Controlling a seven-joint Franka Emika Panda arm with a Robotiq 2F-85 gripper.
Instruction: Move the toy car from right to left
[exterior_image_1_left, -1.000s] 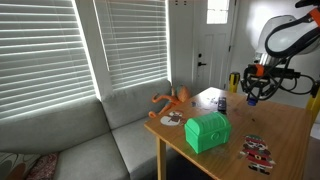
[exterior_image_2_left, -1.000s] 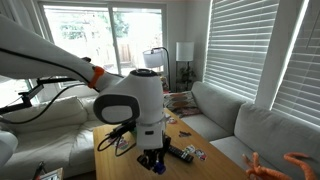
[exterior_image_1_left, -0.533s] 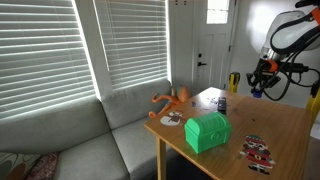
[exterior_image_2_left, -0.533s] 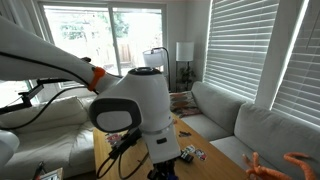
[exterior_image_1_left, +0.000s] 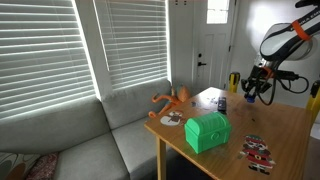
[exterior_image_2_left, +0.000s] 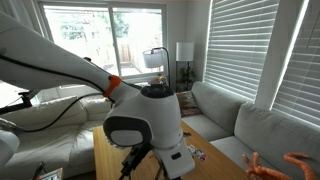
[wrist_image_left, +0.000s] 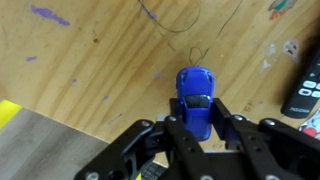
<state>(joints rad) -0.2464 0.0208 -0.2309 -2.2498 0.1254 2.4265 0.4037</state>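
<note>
The toy car (wrist_image_left: 195, 92) is small and blue. In the wrist view it sits between my gripper's (wrist_image_left: 198, 106) two black fingers, which are shut on its sides, over the scribbled wooden table (wrist_image_left: 90, 60). In an exterior view my gripper (exterior_image_1_left: 250, 92) hangs above the far part of the table (exterior_image_1_left: 280, 125), beyond the green chest-shaped box (exterior_image_1_left: 207, 131); the car shows as a small blue shape there. In an exterior view my arm (exterior_image_2_left: 150, 125) fills the foreground and hides the gripper and the car.
An orange toy (exterior_image_1_left: 172, 99) lies at the table's corner near the sofa (exterior_image_1_left: 70, 135). A small dark remote-like object (exterior_image_1_left: 221, 103) lies flat behind the box. Flat red-and-white pieces (exterior_image_1_left: 257, 150) lie near the front edge. The same remote-like object (wrist_image_left: 308, 88) lies to the car's right.
My gripper moved sideways and a little lower. The arm's body slid rightward across the close exterior view.
</note>
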